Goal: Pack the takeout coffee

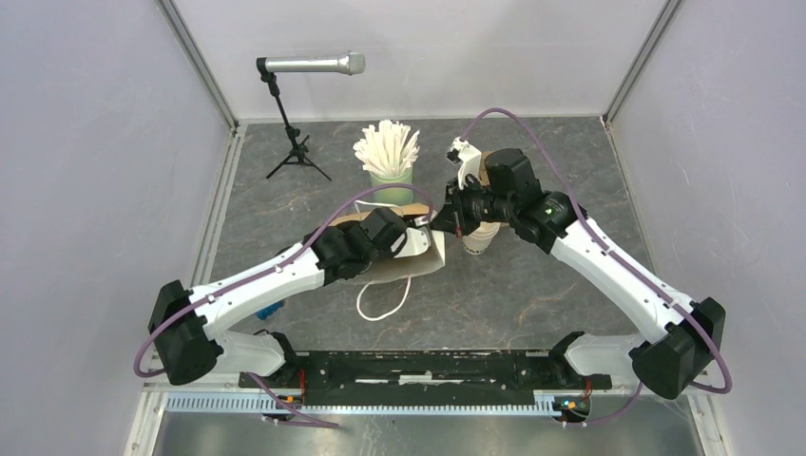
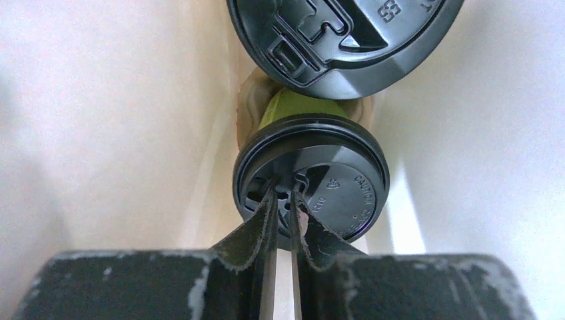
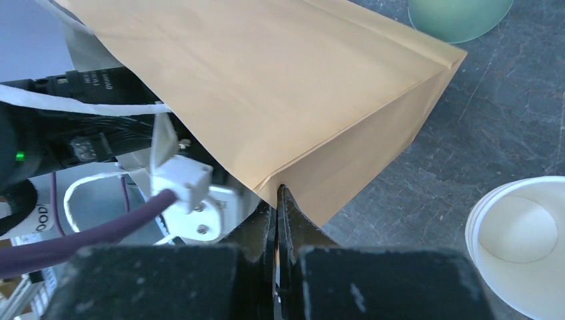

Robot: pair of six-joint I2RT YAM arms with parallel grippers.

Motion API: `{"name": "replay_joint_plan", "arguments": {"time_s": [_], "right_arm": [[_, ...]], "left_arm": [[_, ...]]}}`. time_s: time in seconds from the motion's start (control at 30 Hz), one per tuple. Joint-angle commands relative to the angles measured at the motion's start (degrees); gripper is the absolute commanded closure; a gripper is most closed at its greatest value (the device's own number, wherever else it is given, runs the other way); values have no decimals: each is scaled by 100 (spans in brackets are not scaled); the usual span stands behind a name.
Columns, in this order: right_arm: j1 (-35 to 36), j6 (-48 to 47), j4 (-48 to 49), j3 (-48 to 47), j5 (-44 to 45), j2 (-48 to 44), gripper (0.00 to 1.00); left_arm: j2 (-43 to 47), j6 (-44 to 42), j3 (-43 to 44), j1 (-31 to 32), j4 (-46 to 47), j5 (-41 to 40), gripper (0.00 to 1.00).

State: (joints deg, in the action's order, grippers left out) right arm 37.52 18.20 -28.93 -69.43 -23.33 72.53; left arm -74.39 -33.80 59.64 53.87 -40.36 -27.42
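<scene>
In the left wrist view, the olive-green coffee cup (image 2: 293, 107) with its black lid (image 2: 333, 187) lies inside the paper bag (image 2: 120, 120). My left gripper (image 2: 283, 200) is shut, its tips over that lid. A second black lid (image 2: 340, 40) sits just beyond it; the cup under it is hidden. My right gripper (image 3: 277, 195) is shut on the brown bag's (image 3: 266, 93) edge. In the top view the bag (image 1: 418, 261) lies mid-table, with the left gripper (image 1: 413, 237) inside its mouth and the right gripper (image 1: 445, 224) at its rim.
A mint-green cup of white sticks (image 1: 388, 157) stands behind the bag. A stack of lidless cream cups (image 1: 480, 239) stands right of it, under the right arm, and shows in the right wrist view (image 3: 520, 243). A microphone on a stand (image 1: 302, 71) is at the back left. The bag's white handle (image 1: 383, 302) loops forward.
</scene>
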Motion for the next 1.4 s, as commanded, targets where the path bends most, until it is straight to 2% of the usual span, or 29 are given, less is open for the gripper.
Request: {"name": "replay_joint_plan", "arguments": {"time_s": [0.0, 0.33, 0.83, 1.17, 1.23, 1.37], "right_arm": [[-160, 208, -113, -288, -554, 97, 100], [-355, 534, -476, -637, -1004, 287, 99], [-507, 919, -1208, -1322, -1192, 637, 96], [-608, 1123, -1565, -1372, -1262, 856, 96], [-631, 1147, -1598, -1389, -1258, 897, 94], [-648, 1116, -1632, -1591, -1216, 1030, 85]], "left_arm": [[207, 403, 379, 27, -128, 298, 81], [473, 642, 601, 27, -226, 366, 81], [861, 1446, 1059, 27, -482, 1251, 80], [1187, 2185, 1330, 27, -351, 1623, 76], [1202, 2346, 1430, 27, -317, 1677, 76], [1311, 2737, 1561, 22, -81, 1703, 72]]}}
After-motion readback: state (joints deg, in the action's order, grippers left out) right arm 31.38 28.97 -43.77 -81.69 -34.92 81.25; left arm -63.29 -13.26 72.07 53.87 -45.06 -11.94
